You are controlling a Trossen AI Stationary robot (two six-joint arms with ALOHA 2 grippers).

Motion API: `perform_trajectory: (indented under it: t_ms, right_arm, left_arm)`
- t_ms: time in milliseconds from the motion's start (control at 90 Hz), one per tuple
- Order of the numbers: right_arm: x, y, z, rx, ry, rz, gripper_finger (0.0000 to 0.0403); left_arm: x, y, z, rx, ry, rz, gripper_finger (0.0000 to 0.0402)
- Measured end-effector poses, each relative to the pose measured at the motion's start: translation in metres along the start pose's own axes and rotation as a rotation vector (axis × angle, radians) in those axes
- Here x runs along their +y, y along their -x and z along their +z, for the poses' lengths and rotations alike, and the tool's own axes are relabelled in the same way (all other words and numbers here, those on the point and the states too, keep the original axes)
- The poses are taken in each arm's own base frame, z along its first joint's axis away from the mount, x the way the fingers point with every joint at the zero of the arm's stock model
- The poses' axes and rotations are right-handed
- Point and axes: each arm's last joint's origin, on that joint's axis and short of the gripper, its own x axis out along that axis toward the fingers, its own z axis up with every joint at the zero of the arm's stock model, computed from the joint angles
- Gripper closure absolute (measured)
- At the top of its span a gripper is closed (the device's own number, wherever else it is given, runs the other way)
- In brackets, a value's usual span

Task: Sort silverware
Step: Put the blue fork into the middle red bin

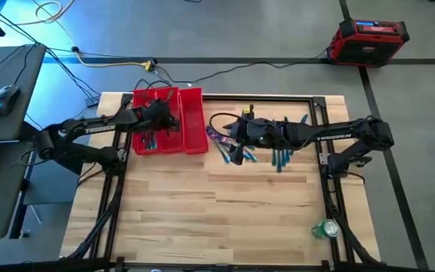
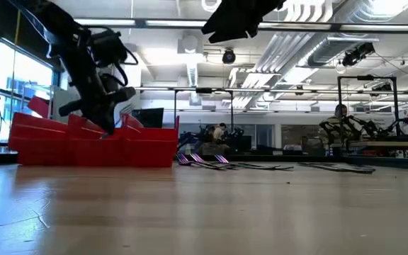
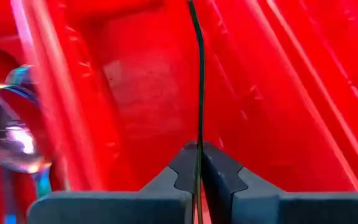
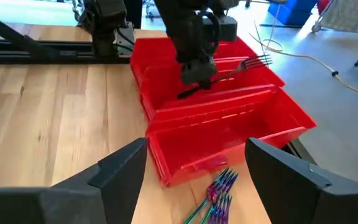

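Note:
The red three-compartment tray (image 1: 195, 121) stands at the table's far left of centre. My left gripper (image 1: 161, 119) hovers over it, shut on a slim fork (image 4: 244, 66) that shows edge-on as a thin line (image 3: 198, 93) in the left wrist view. A spoon (image 3: 11, 130) lies in a neighbouring compartment. More silverware lies flat on the table just right of the tray: forks (image 4: 219, 190) beside the tray wall and further pieces (image 1: 278, 155). My right gripper (image 4: 197, 168) stands open above those forks, touching nothing. My left gripper pinches the fork's handle (image 4: 219, 76), nearer its free end than its tines, between its two fingers (image 3: 219, 171). The fingers come from above, slanting down into the tray. The fork lies nearly level over the tray, its tines (image 4: 261, 61) slightly raised and pointing toward the table's far edge.
A green can (image 1: 325, 228) lies near the table's right front corner. Black frame rails (image 1: 331, 151) run along the table's sides. The near half of the wooden table (image 1: 217, 219) holds nothing else. A red box (image 1: 370, 39) sits on the floor beyond the table.

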Motion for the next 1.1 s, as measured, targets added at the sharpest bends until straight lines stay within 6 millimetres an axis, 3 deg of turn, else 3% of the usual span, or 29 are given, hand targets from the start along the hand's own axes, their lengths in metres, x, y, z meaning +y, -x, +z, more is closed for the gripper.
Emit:
perform_trajectory:
  t_ms: [456, 922, 1100]
  right_arm:
    - [0.002, 0.001, -0.002, 0.017, 0.016, 0.008, 0.0142]
    - [0.002, 0.001, -0.002, 0.017, 0.005, 0.008, 0.0142]
    - [0.002, 0.001, -0.002, 0.018, 0.006, 0.008, 0.0142]
  left_arm:
    - [0.002, 0.003, -0.001, 0.024, 0.02, -0.034, 0.0401]
    - [0.007, 0.035, 0.009, -0.12, 0.04, -0.099, 0.04]
    - [0.008, 0.036, 0.009, -0.127, 0.042, -0.1, 0.0375]
